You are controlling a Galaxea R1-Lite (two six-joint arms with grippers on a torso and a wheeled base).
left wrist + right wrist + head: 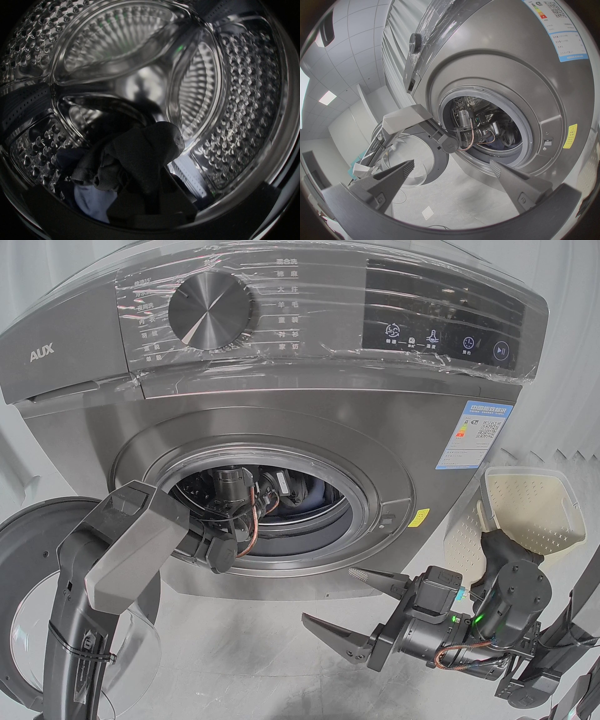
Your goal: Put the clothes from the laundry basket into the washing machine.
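- The left gripper (150, 191) is deep inside the steel drum (247, 93) of the washing machine (300, 409), its arm passing in through the round opening.
- Its two fingers are drawn close together and clenched on a dark garment (147, 150). The garment stands bunched up over the fingertips, and its loose folds hang to one side.
- Below and beside that garment, more clothes lie low in the drum, among them a pale blue-white piece (93, 200) and some dark blue cloth.
- The right gripper (329, 595) hangs outside, in front of the machine and below its opening, over the grey floor (250, 652).
- Its jaws are spread wide, with nothing between them and nothing touching them.
- The cream laundry basket (531, 509) is on the robot's right, beside the machine's front and behind the right arm, tipped so that its perforated inside faces the head camera.
- The machine's door (25, 590) is swung open on the robot's left.
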